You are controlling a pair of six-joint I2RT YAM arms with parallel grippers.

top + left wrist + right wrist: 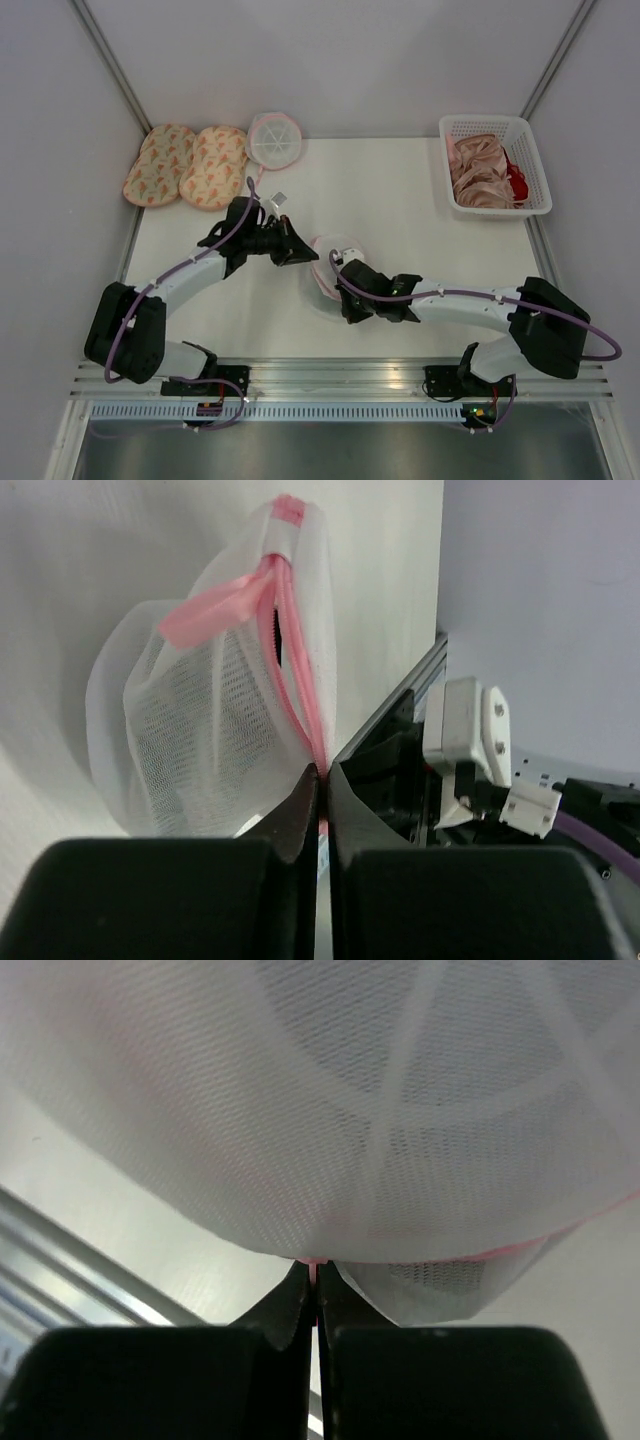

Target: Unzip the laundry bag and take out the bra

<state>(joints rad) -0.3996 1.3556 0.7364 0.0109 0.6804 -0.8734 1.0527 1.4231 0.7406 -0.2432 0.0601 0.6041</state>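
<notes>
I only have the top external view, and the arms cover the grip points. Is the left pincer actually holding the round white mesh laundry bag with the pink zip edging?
Observer: No. The left wrist view shows the left pincer shut on nothing, short of the pink zip edging of the round white mesh laundry bag.
Operator: And the right one?
Observer: The right wrist view shows the right pincer shut on the bag's pink rim, with the mesh dome filling the frame above it.
Operator: Any sign of a zip pull?
Observer: A flat pink ribbon tab lies across the mesh near the far end of the edging, apart from the left pincer. I cannot tell whether it is the pull.
</notes>
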